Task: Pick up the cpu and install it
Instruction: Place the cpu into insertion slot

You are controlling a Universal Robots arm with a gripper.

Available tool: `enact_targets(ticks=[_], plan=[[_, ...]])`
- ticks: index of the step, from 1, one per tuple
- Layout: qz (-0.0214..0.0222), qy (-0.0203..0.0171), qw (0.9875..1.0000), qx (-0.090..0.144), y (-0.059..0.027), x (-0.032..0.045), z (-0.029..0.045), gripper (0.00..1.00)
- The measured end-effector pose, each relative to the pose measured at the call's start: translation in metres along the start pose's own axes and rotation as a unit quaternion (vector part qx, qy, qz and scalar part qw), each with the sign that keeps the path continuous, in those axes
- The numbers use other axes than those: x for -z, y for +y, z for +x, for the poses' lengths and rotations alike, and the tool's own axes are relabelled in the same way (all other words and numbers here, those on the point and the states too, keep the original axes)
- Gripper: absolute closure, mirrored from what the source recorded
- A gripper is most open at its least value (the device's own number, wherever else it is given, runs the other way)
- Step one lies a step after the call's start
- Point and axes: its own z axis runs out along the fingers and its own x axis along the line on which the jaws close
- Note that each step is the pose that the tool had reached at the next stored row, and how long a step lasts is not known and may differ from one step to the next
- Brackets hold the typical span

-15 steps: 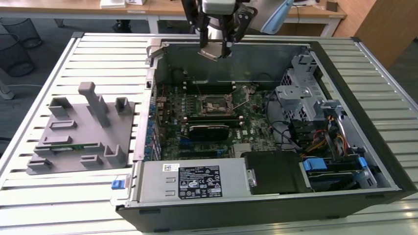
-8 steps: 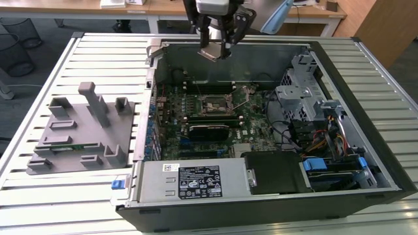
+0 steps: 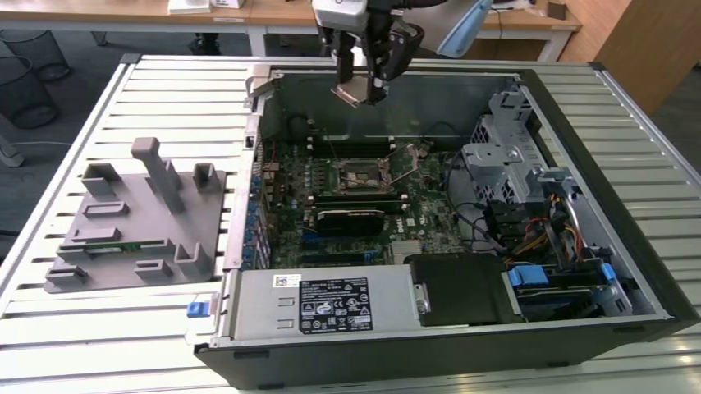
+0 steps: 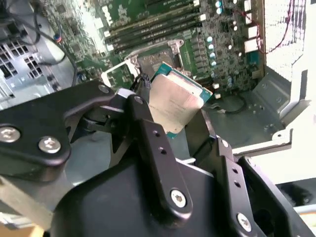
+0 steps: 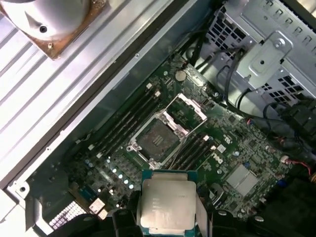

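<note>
My gripper (image 3: 363, 87) hangs over the far wall of the open computer case (image 3: 263, 86), shut on the cpu (image 3: 352, 93). The cpu is a flat square chip with a silver-grey metal top and a blue-green rim. In both wrist views its two sides are pinched between the black fingers (image 4: 148, 133), and the cpu (image 4: 176, 105) (image 5: 168, 205) sits well above the motherboard. The dark square socket (image 3: 359, 174) (image 5: 158, 139) lies below with its metal frame swung open and nothing in it.
Memory slots (image 5: 121, 129) flank the socket. On the exterior view's right, metal drive cages (image 3: 515, 156) and cables crowd the case. A power supply (image 3: 318, 302) fills the near side. A grey fixture tray (image 3: 131, 222) holding a green memory stick (image 3: 118, 245) lies left of the case.
</note>
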Motion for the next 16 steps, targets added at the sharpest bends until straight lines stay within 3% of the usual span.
enact_targets(ticks=[4, 8, 12, 16], plan=[[0.0002, -0.0010, 0.9996, -0.028, -0.0001, -0.0014, 0.0001, 0.47], [0.0003, -0.0023, 0.9980, -0.063, -0.0001, -0.0033, 0.0001, 0.47], [0.0004, -0.0036, 0.9950, -0.100, -0.0002, -0.0055, 0.0001, 0.47], [0.0005, -0.0049, 0.9907, -0.136, -0.0003, -0.0078, 0.0001, 0.47]])
